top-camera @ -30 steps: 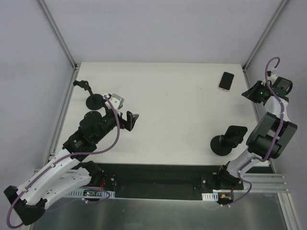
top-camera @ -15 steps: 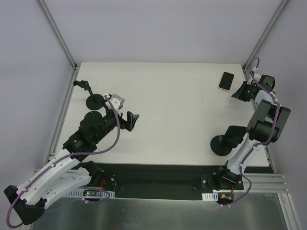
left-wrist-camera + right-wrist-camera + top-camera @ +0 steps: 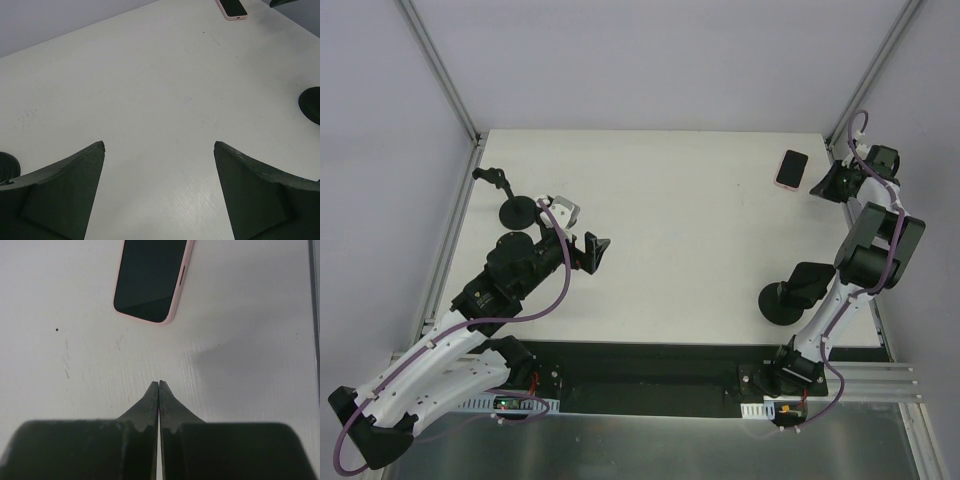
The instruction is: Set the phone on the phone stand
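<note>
The phone, dark-screened in a pink case, lies flat near the table's far right corner; it also shows as the phone and the phone. The black phone stand rests on a round base at the near right. My right gripper is just right of the phone and apart from it. In its wrist view the right gripper is shut on nothing, tips aimed at the phone's near end. My left gripper hovers left of centre; the left gripper is open and empty.
A second black round base with a thin jointed arm stands at the far left. The table's right edge and a frame post run close behind the right gripper. The stand's base shows at the left wrist view's right edge.
The right arm has swung its wrist toward the far right corner, bringing the shut gripper close beside the phone. The left arm, phone and stand have not moved.
</note>
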`<state>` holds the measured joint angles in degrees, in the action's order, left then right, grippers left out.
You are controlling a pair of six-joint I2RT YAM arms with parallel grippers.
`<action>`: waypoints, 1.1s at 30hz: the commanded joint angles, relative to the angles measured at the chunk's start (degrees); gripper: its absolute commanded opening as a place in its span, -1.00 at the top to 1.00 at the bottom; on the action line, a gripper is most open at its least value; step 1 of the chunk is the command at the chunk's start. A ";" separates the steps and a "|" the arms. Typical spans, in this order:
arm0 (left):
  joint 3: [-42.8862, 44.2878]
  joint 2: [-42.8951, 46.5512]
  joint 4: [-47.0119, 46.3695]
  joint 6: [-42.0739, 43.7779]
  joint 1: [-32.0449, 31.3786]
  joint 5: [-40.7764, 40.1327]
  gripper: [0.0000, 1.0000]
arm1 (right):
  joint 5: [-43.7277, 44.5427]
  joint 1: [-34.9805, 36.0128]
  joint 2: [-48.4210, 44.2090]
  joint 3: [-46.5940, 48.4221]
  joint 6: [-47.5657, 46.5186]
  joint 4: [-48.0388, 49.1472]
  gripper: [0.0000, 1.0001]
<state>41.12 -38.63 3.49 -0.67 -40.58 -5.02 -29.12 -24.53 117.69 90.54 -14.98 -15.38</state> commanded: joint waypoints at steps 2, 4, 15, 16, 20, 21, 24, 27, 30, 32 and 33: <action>1.85 -0.65 -0.67 0.14 -0.55 -0.43 -0.79 | 0.03 -0.43 1.75 5.08 2.58 -4.39 0.99; 1.85 -1.44 -0.67 0.14 -0.55 -0.17 -0.79 | 0.47 -0.43 0.53 4.38 3.55 -3.79 0.99; 8.25 -13.91 -0.24 -9.61 -0.47 14.05 -0.79 | 11.10 1.59 -7.19 7.37 6.45 -11.96 0.91; 9.14 -16.36 -0.23 -10.92 -0.47 15.55 -0.79 | 12.41 1.59 -7.91 7.19 7.59 -12.91 0.88; 14.76 -24.54 -0.15 -18.11 -0.47 20.92 -0.79 | 13.83 1.59 -10.98 7.37 10.76 -16.87 0.73; 17.65 -26.82 -0.15 -19.27 -0.47 22.23 -0.79 | 13.48 1.59 -11.95 7.37 11.37 -17.58 0.67; 24.16 -36.67 -0.23 -22.44 -0.55 25.05 -0.77 | 13.39 1.59 -12.83 9.21 14.27 -22.40 0.38; 29.35 -47.29 -1.55 -25.08 -0.82 26.10 -0.71 | 12.34 2.73 -15.02 8.77 17.88 -23.30 0.11; 33.39 -52.66 -3.31 -26.49 -1.61 27.95 -0.66 | 13.22 3.62 -16.26 10.09 17.63 -23.82 -0.10; 34.72 -53.74 -3.31 -25.88 -2.74 28.74 -0.66 | 13.57 3.18 -16.00 10.88 15.61 -23.73 -0.24; 34.73 -53.74 -4.70 -25.70 -3.10 28.75 -0.66 | 13.39 3.00 -15.48 11.23 13.51 -23.82 -0.26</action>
<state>71.85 -92.01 2.07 -24.01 -41.69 19.70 -16.73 -21.58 104.81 98.13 0.25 -37.41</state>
